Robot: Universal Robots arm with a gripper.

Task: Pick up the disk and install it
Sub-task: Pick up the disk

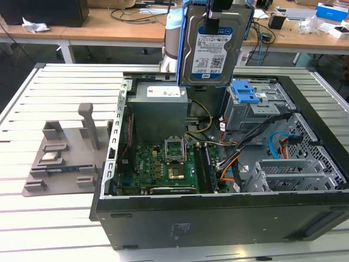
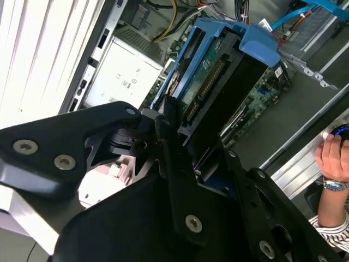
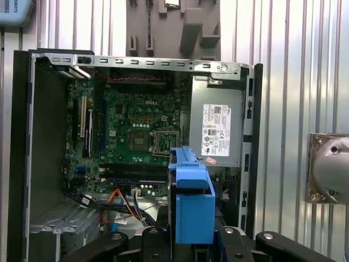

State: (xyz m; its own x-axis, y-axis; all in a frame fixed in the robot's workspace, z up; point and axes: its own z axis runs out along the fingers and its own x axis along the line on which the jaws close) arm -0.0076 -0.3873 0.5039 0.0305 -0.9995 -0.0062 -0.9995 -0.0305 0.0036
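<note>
The disk (image 1: 210, 52) hangs upright above the open computer case, its white-and-blue label facing the exterior view and a blue frame along its edges. My gripper (image 1: 216, 16) is shut on its upper end. In the second wrist view the black fingers (image 2: 174, 136) clamp the disk (image 2: 212, 82), whose green circuit-board side and blue frame show. In the first wrist view the blue frame end of the disk (image 3: 192, 202) sticks out between the fingers (image 3: 234, 243), over the case interior.
The black computer case (image 1: 218, 218) lies open on a slatted white table (image 1: 71, 87). Inside are a grey power supply box (image 1: 158, 109), a motherboard (image 1: 163, 164), cables and a metal drive bay with blue latches (image 1: 245, 93). A grey fixture (image 1: 60, 158) sits at the exterior view's left. A person's hand (image 2: 332, 158) is nearby.
</note>
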